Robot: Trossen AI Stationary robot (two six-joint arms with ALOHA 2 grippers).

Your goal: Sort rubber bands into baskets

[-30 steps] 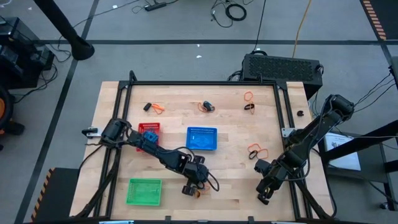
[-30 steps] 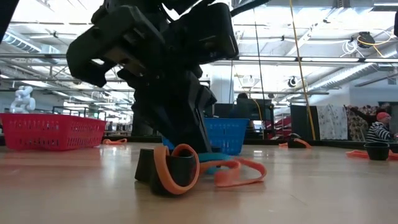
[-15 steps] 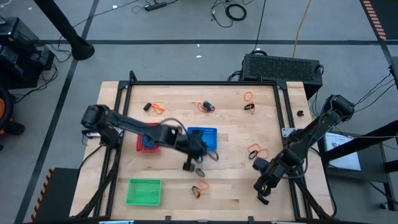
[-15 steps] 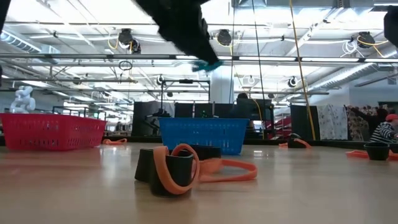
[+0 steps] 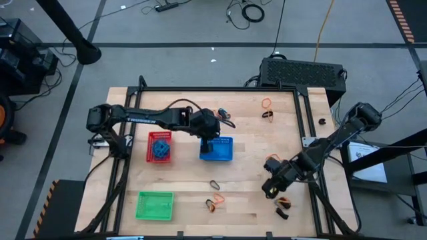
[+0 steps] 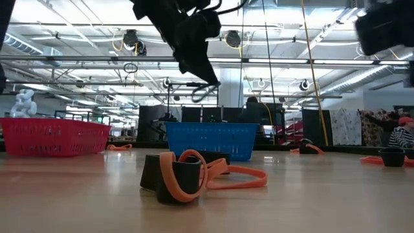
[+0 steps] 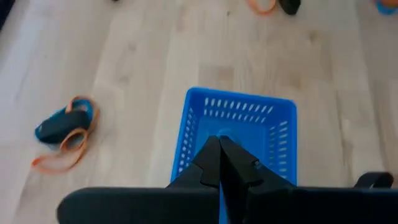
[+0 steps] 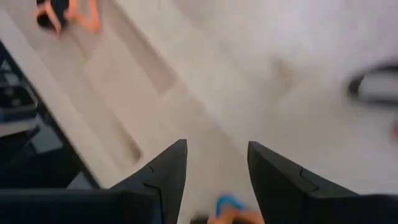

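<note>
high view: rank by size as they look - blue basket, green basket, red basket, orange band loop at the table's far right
1. green basket
2. blue basket, partly hidden by the left arm, so its place against green is unsure
3. red basket
4. orange band loop, far smaller

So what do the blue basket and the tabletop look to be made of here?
The blue basket looks like moulded plastic: one even saturated colour, with rows of slots in thin walls and a slight sheen. The tabletop looks like pale wood, probably butcher-block or laminated planks, going by the long parallel strips and grain; its finish seems matte.
</note>
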